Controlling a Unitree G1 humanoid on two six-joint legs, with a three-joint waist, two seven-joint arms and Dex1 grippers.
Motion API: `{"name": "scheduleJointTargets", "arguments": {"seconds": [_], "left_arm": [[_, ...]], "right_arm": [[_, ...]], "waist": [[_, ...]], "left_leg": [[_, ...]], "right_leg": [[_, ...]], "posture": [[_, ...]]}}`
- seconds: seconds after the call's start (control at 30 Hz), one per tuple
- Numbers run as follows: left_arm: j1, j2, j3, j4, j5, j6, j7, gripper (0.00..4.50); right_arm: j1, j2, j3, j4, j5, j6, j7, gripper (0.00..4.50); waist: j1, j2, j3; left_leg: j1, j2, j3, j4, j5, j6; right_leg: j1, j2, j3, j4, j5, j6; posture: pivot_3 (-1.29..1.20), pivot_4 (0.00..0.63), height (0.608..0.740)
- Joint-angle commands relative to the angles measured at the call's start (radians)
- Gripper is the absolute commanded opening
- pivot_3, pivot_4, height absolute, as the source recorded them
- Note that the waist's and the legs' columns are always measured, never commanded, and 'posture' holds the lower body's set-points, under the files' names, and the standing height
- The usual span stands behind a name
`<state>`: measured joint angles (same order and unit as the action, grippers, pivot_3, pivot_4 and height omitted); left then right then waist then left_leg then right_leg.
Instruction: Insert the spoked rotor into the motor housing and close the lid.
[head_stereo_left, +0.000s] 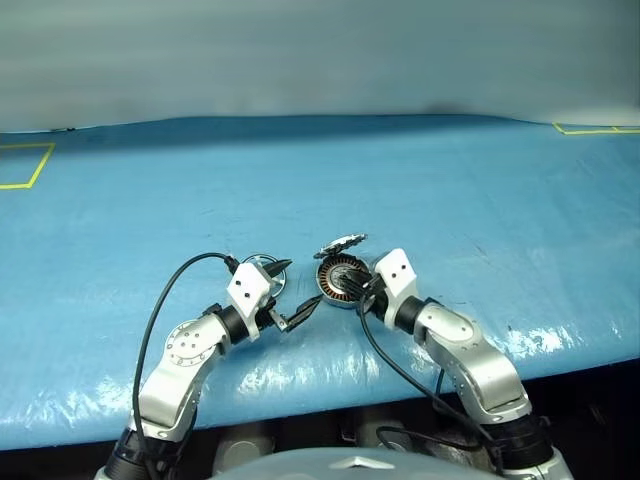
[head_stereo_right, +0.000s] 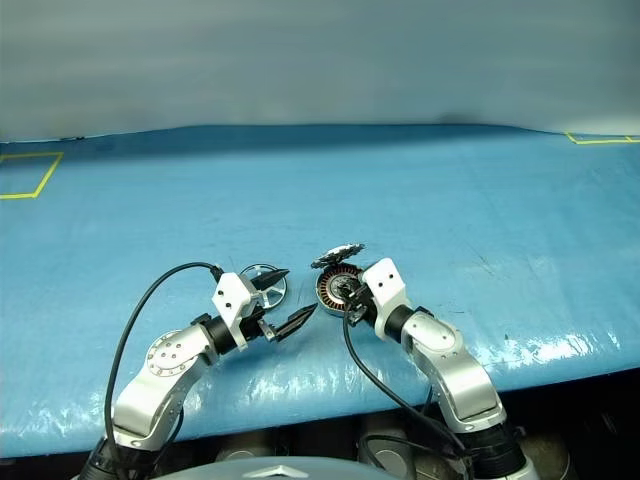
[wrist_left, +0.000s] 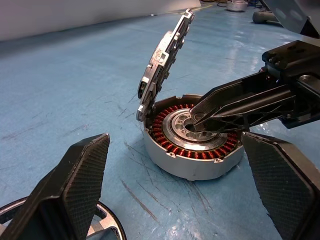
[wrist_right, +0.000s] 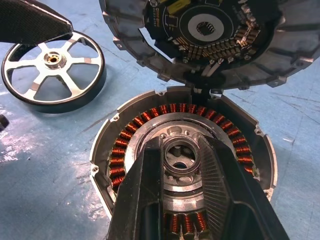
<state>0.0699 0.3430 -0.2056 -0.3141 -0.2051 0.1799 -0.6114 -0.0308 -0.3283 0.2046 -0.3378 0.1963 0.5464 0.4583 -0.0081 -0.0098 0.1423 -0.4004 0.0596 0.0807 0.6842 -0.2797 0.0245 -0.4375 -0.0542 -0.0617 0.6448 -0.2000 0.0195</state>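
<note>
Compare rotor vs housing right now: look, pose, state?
The spoked rotor is an open silver wheel, thin spokes and small hub; the motor housing is a walled cup ringed with copper windings. The rotor lies flat and bare on the blue mat, under the left pincer; the housing has its lid hinged up and the right pincer reaching into its centre. The rotor looks slightly smaller. Both are round, metal, resting on the mat.
</note>
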Motion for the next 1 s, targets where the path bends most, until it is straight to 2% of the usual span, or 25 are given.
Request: {"name": "scheduleJointTargets", "arguments": {"seconds": [0.03,1.0], "left_arm": [[0.0,-0.007,0.003,-0.009,-0.001,-0.025,0.002,4.5],[0.011,-0.007,-0.002,-0.023,0.001,-0.017,0.001,4.5]], "right_arm": [[-0.011,0.001,0.0,-0.015,-0.003,-0.015,0.004,0.66],[-0.039,0.007,0.015,0.028,-0.033,-0.011,0.019,0.66]], "waist": [[0.0,0.0,0.0],[-0.001,0.0,0.0]], "left_leg": [[0.0,0.0,0.0,0.0,0.0,0.0],[0.0,0.0,0.0,0.0,0.0,0.0]], "right_leg": [[0.0,0.0,0.0,0.0,0.0,0.0],[0.0,0.0,0.0,0.0,0.0,0.0]], "posture": [[0.0,0.15,0.74],[0.0,0.15,0.74]]}}
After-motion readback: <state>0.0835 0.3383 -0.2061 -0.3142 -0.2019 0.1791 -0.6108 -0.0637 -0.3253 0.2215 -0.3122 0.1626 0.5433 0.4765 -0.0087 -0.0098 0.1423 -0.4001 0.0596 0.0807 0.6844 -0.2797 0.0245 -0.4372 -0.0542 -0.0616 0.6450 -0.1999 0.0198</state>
